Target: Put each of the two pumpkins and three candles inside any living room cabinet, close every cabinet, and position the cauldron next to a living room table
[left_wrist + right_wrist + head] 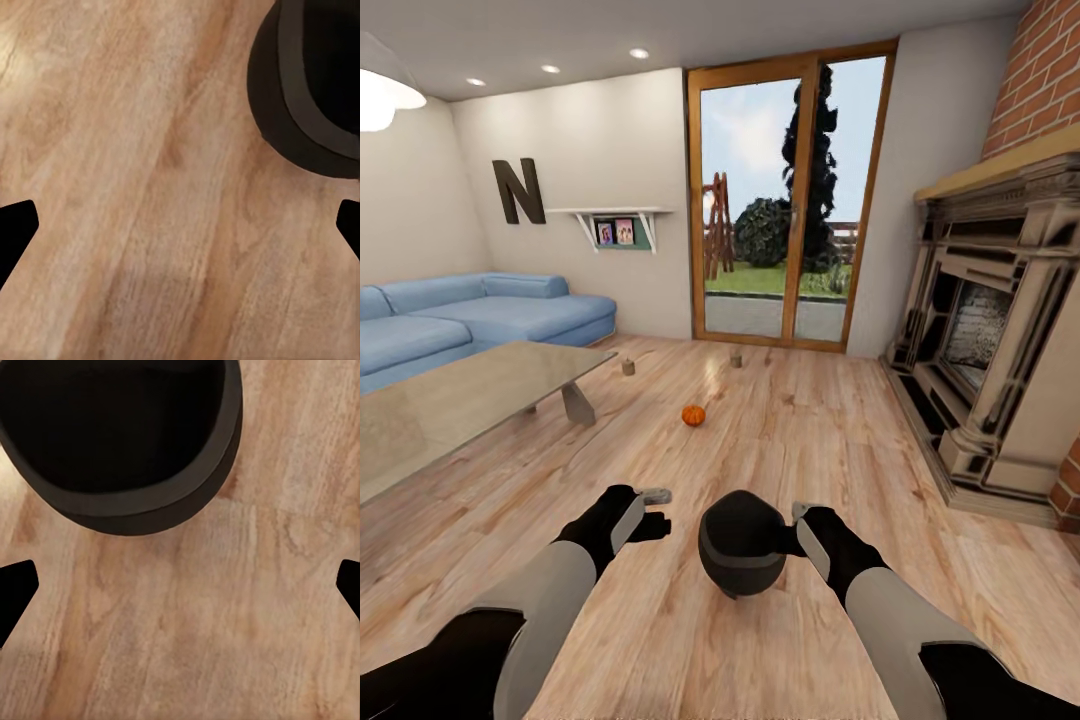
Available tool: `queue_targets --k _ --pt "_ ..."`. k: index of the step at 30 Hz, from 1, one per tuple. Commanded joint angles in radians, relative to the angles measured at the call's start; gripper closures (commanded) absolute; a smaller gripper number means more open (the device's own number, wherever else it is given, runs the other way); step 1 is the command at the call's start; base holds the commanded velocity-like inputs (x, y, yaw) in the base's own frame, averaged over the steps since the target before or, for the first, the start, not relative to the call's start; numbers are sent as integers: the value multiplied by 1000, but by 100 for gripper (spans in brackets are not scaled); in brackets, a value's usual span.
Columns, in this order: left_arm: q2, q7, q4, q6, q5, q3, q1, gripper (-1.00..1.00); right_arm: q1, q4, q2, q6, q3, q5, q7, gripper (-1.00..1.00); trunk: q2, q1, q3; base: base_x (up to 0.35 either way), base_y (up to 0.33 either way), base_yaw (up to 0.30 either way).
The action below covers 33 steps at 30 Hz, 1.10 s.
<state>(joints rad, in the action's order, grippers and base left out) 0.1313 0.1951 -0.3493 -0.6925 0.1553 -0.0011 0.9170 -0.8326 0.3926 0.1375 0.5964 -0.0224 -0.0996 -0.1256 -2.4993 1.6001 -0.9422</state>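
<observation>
The black round cauldron (740,545) stands on the wood floor right in front of me, between my two arms. My left gripper (657,510) hangs open just left of it, with bare floor between its fingers (16,229); the cauldron (315,90) lies off to one side of them. My right gripper (795,528) is open close against the cauldron's right side, and the pot's rim (150,499) lies beyond its fingertips. An orange pumpkin (693,415) sits on the floor further ahead. Two candles (628,367) (736,357) stand beyond it. The cabinet is out of view.
The glass-topped table (450,415) stretches along the left, with a blue sofa (480,315) behind it. A dark fireplace (990,340) with a raised hearth fills the right wall. A glass patio door (790,200) is straight ahead. Open floor lies between table and fireplace.
</observation>
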Motion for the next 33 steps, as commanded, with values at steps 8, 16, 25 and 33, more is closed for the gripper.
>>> queue_targets --k 8,16,25,33 --pt "5 3 1 -11 9 0 0 -100 0 2 1 3 -2 -10 -8 -100 -2 2 -17 0 0 0" --pt "5 -58 1 -19 8 -1 0 -100 0 2 1 3 -2 -10 -8 -100 -2 2 -17 0 0 0" --pt "5 -119 1 -45 6 -23 0 -100 0 2 1 3 -2 -10 -8 -100 -2 2 -17 4 0 0" --pt "4 -192 1 -49 6 -50 0 -100 0 2 1 3 -2 -11 -8 -100 -2 2 -17 182 0 0"
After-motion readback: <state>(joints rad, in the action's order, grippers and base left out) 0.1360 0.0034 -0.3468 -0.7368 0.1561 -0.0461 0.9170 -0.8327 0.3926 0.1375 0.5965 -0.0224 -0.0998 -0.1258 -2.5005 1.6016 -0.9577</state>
